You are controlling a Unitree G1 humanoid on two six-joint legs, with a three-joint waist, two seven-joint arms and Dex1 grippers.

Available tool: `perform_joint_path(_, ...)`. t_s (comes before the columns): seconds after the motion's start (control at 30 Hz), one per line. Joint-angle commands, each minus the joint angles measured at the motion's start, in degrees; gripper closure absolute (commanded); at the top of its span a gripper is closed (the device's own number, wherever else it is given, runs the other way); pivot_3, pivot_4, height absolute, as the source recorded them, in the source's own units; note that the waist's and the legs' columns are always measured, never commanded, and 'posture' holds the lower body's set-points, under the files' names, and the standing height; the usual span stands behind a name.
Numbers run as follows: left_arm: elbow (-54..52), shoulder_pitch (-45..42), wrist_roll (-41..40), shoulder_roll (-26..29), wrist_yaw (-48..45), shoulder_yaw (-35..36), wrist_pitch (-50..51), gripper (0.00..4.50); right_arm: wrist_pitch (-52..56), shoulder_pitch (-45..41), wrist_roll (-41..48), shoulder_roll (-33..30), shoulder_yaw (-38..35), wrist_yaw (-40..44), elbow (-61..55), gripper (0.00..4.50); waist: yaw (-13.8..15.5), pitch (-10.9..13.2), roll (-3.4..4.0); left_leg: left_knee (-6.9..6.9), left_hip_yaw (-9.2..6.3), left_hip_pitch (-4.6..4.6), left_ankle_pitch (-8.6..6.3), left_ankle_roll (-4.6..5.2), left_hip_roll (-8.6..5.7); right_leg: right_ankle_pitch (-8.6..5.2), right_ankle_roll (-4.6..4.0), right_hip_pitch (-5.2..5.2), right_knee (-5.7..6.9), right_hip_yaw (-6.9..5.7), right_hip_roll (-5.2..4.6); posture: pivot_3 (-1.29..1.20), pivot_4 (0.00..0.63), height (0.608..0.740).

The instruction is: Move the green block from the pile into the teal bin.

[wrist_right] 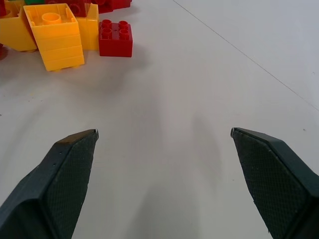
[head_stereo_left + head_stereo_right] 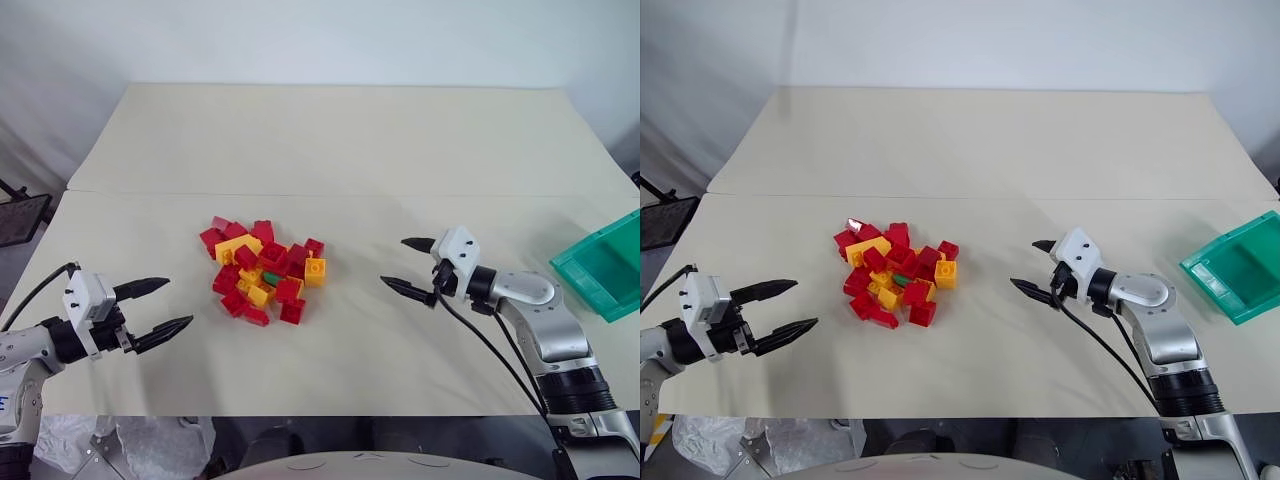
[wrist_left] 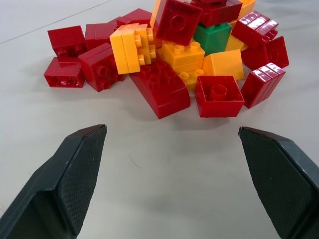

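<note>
The pile of red and yellow bricks lies mid-table. The green block sits half buried near its middle; the left wrist view shows the green block behind a red brick. The teal bin stands at the table's right edge. My left gripper is open, hovering left of the pile with its fingers aimed at it. My right gripper is open too, right of the pile, between the pile and the bin, nothing between its fingers.
The table is covered in cream sheets with a seam running across behind the pile. A dark object sits off the table's left edge. A loose yellow brick and red brick mark the pile's right fringe.
</note>
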Motion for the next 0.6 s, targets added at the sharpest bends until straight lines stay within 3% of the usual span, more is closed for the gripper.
perform_joint_path(0.03,-0.93,-0.84,-1.02,-0.25,1.35,1.34,0.37,0.0,1.17,-0.72,1.76,-0.23,-1.67,-0.42,-3.52,0.03,0.02,0.0,0.0,0.0,0.0,0.0,0.0,0.0,0.0,0.0,0.0,0.0,0.0,0.0,0.0,0.0,0.15,0.74)
perform_joint_path(0.33,-4.22,-1.3,-3.01,-0.6,4.07,1.83,4.67,0.0,15.18,-0.16,6.76,0.95,-0.9,-5.04,-18.26,0.03,0.04,0.0,0.0,0.0,0.03,-0.02,-0.02,-0.02,0.01,0.0,0.0,-0.08,0.03,0.06,0.0,0.0,0.15,0.74)
perform_joint_path(0.6,-3.18,-3.72,-4.6,-1.72,-1.59,0.6,1.13,0.0,28.16,-4.59,11.7,1.26,5.93,-4.2,-27.37,0.03,0.06,-0.01,-0.01,0.02,0.09,-0.01,-0.02,-0.02,0.01,0.0,0.0,-0.1,0.06,0.09,0.0,0.0,0.15,0.74)
